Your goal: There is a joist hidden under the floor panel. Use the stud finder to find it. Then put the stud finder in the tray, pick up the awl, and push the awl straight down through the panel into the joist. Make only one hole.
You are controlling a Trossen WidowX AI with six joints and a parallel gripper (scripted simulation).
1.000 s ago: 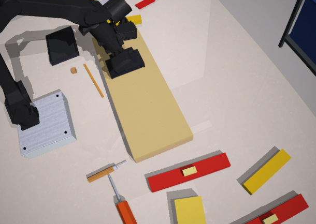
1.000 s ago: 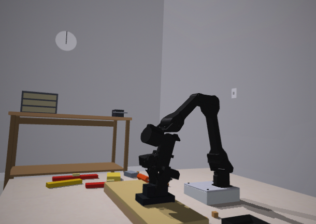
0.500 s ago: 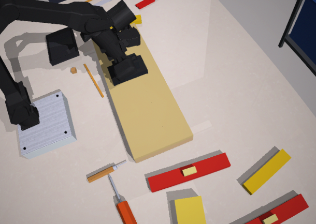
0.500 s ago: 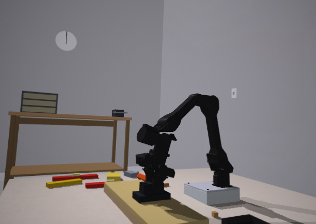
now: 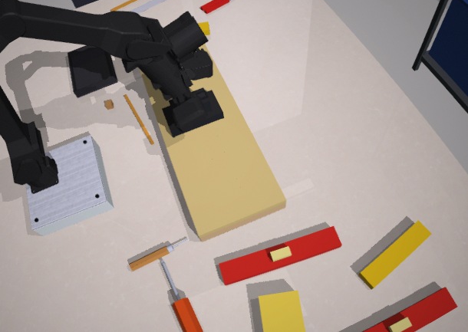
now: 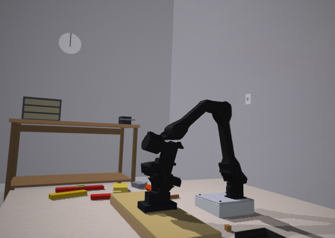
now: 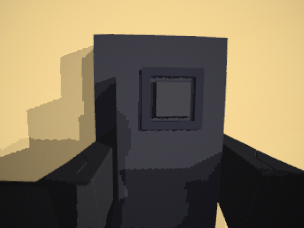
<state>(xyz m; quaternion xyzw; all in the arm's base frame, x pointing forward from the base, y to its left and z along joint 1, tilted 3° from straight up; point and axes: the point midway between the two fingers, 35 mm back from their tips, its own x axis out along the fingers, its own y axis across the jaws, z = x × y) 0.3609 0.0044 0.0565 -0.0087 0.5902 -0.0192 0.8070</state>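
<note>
The tan floor panel [image 5: 232, 165] [image 6: 129, 206] [image 7: 270, 75] lies flat on the table. My gripper [image 5: 189, 105] [image 6: 157, 196] [image 7: 161, 134] is shut on the dark stud finder [image 5: 215, 111] [image 6: 157, 206] [image 7: 172, 50], whose base is at the panel's top; a small gap cannot be ruled out. Its square window looks grey and unlit in the wrist view. The black tray [image 5: 97, 88] [image 6: 253, 233] is beside the panel's far left part and looks empty. The awl [image 5: 149, 258], with a brown-orange handle and thin metal spike, lies off the panel's near left corner. The joist is hidden.
An orange-handled screwdriver [image 5: 186, 314] lies near the awl. A red bar [image 5: 253, 262], a yellow bar [image 5: 395, 254] and a yellow block [image 5: 281, 310] lie beyond the panel's near end. A thin orange stick [image 5: 139, 119] and small brown block [image 5: 109, 104] lie left of the panel.
</note>
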